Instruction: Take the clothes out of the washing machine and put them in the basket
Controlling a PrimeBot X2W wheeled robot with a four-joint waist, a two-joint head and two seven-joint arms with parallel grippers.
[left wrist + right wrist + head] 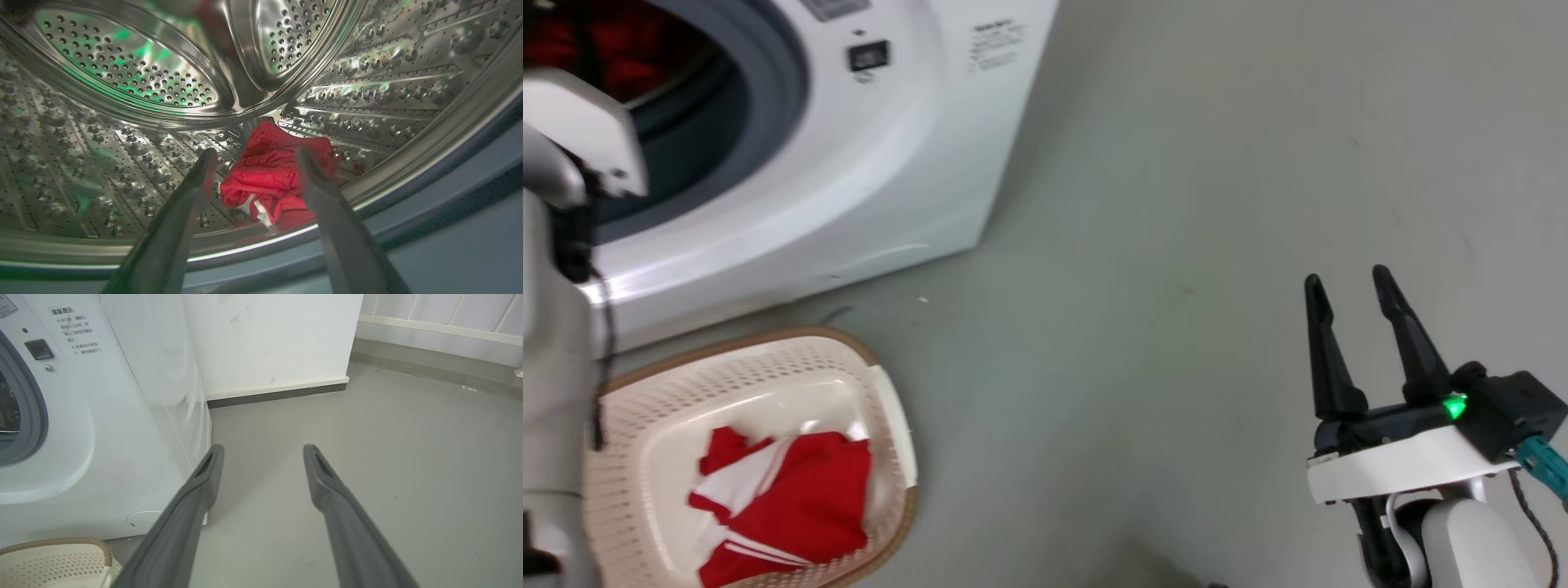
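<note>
One red garment (pixel 784 506) lies crumpled in the basket (pixel 894 425), which stands on the floor (pixel 1176 245) just in front of the washing machine (pixel 866 180). Its white stripes run from near-left to far-right. A second red piece (pixel 269 175) sits bunched low in the drum (pixel 122 77), just inside the door lip. Its longer side runs from the lip toward the back wall (a bit of white shows at its near edge). The left gripper (pixel 256 151) reaches into the opening with its fingers spread wide, holding nothing; the cloth shows between them. The right gripper (pixel 1346 276), also spread wide and empty, hangs over bare grey floor well right of the machine, with free room all round.
</note>
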